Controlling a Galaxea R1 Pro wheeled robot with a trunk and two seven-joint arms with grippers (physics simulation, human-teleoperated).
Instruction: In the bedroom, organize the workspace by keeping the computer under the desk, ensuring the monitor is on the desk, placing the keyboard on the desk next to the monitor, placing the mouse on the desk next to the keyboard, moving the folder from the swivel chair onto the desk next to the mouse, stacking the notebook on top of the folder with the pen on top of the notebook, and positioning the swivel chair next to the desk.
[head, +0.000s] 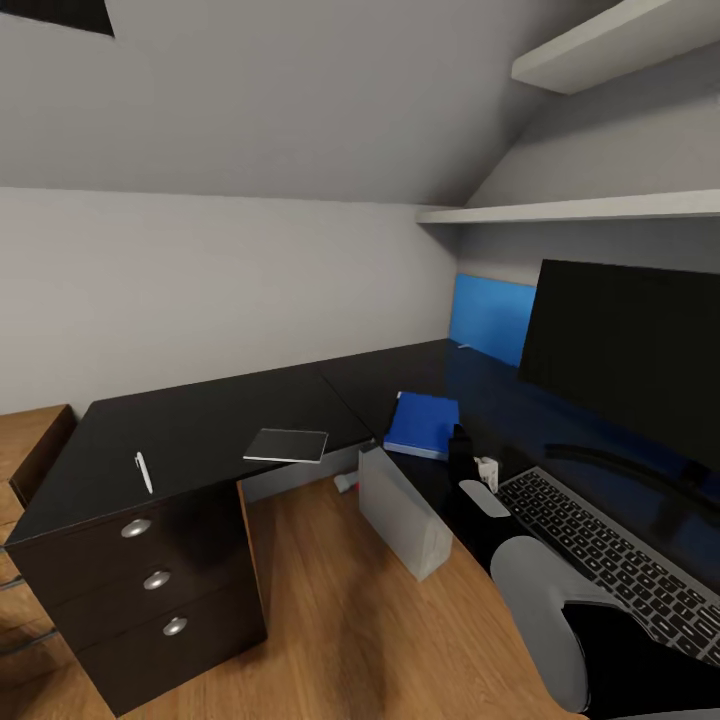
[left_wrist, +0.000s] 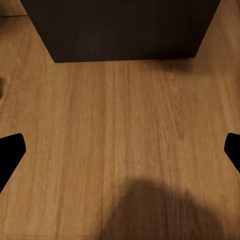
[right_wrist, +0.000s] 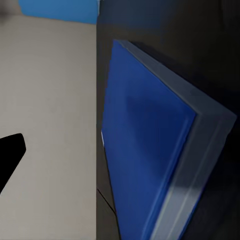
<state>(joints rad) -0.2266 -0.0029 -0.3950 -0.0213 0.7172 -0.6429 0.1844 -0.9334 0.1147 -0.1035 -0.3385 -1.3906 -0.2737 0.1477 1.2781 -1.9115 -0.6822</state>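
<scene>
1. Step in hand, as I read it: folder (head: 423, 423) is already on the desk (head: 200, 430), lying flat at approx 1 o'clock from the computer (head: 400, 515), near the inner corner of the L. Notebook (head: 286, 445) and pen (head: 144, 472) are not yet stacked; both lie on the desk's other wing, notebook at approx 9 o'clock from the folder, pen further out the same way, above the drawers.

2. Monitor (head: 625, 350) stands on the desk at 3 o'clock of the head view, keyboard (head: 610, 555) just in front of it. A small grey-topped shape at the keyboard's left end may be the mouse; too unclear to call.

3. Computer sits on the wood floor (head: 330, 600) in the desk's knee gap, partly under the edge.

4. Right gripper (right_wrist: 10, 155): wrist cam looks down on the blue folder's cover and grey spine edge. One black fingertip shows at the frame edge, not touching the folder; cannot tell how wide the claw stands. Nothing seen in it.

5. Left gripper (left_wrist: 120, 150): fingertips show at opposite edges of the wrist pic, so spread wide, empty, over bare floor near a dark desk panel.

6. Next move, my guess: reach to the notebook, pinch at an edge since it lies thin and flat, carry over and set on the folder; pen after. The pen's thin and will need a precise grip.
</scene>
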